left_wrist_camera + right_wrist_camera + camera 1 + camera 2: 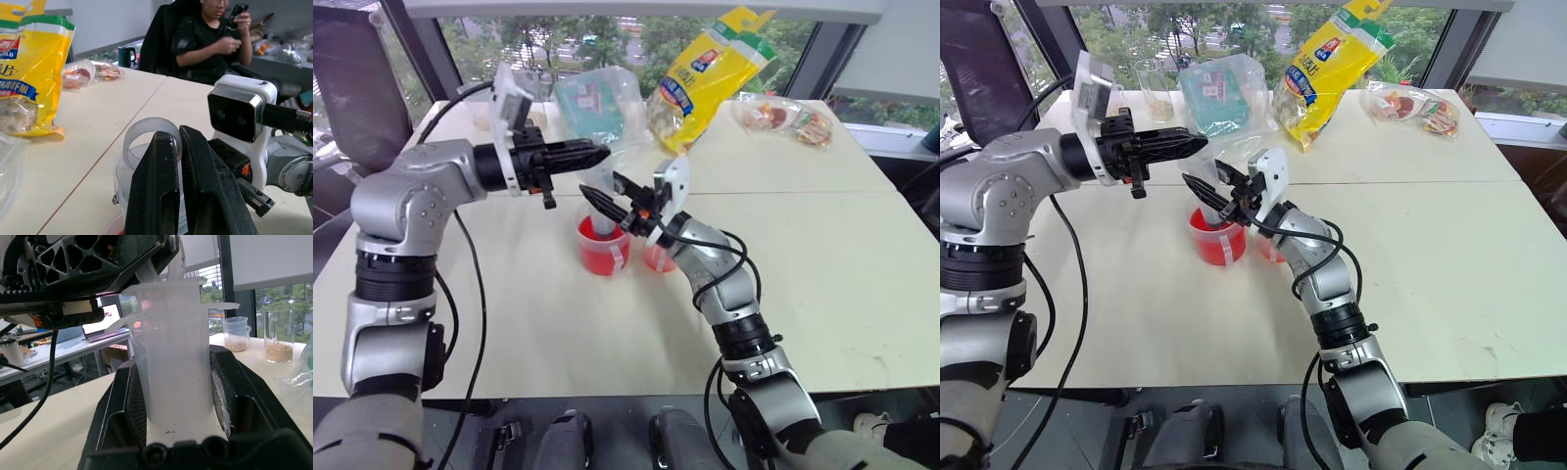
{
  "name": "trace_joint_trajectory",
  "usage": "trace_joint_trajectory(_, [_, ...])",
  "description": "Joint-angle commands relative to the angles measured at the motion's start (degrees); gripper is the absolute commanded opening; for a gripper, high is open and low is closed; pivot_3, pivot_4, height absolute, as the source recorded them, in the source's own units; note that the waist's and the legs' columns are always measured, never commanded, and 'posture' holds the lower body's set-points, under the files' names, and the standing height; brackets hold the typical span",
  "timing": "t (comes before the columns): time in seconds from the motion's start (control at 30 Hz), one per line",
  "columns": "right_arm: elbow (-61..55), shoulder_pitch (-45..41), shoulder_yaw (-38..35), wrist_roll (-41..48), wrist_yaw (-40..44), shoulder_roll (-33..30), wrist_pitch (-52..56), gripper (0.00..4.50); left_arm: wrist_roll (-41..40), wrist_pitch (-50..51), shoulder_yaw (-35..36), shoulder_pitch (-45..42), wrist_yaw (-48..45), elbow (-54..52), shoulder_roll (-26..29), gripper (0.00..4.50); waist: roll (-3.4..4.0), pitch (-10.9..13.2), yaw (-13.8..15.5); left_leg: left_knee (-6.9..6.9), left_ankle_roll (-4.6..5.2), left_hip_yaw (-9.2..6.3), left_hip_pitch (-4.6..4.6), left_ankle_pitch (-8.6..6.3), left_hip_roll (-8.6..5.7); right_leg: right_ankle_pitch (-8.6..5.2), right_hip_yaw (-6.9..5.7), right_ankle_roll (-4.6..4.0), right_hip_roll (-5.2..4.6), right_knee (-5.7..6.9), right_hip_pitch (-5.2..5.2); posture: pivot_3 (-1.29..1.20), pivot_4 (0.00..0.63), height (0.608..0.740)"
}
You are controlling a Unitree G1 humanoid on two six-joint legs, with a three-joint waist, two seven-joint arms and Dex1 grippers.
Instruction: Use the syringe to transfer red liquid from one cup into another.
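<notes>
The syringe (173, 357) stands upright with its lower end in the larger, bright red cup (604, 253), which holds the red liquid (1214, 245). My right gripper (611, 200) is shut on the syringe's clear barrel, just above the cup. My left gripper (597, 154) reaches in level from the left. It is shut on the ring (149, 133) at the top of the white plunger. The smaller, paler cup (656, 258) stands right beside the large one and is partly hidden behind my right wrist. The syringe's tip is hidden inside the cup.
At the back of the table (822, 255) lie a yellow bag (710, 73), a clear bag holding a teal packet (597, 103) and snack packets (783, 119). Clear beakers (279, 335) with brownish contents stand at the far left. A seated person (210, 34) is beyond the table.
</notes>
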Motion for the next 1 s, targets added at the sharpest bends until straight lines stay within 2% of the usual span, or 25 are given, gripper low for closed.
trace_joint_trajectory(0.03, [0.62,0.93,2.29,-0.41,1.92,-0.1,1.55,1.43,0.21,-3.07,3.29,-4.65,0.34,-1.0,1.3,0.07,0.0,0.0,0.01,0.0,0.0,0.0,0.0,0.0,0.0,0.0,0.0,0.0,0.0,0.0,0.0,0.0,0.15,0.74])
trace_joint_trajectory(1.0, [1.72,0.92,2.79,-1.01,2.79,-0.78,1.17,1.43,2.49,-5.77,4.22,-7.33,-0.35,1.85,1.31,0.07,0.0,0.0,-0.01,0.0,0.0,0.0,0.0,0.0,0.0,0.0,0.0,0.0,0.0,0.01,0.0,0.0,0.15,0.74])
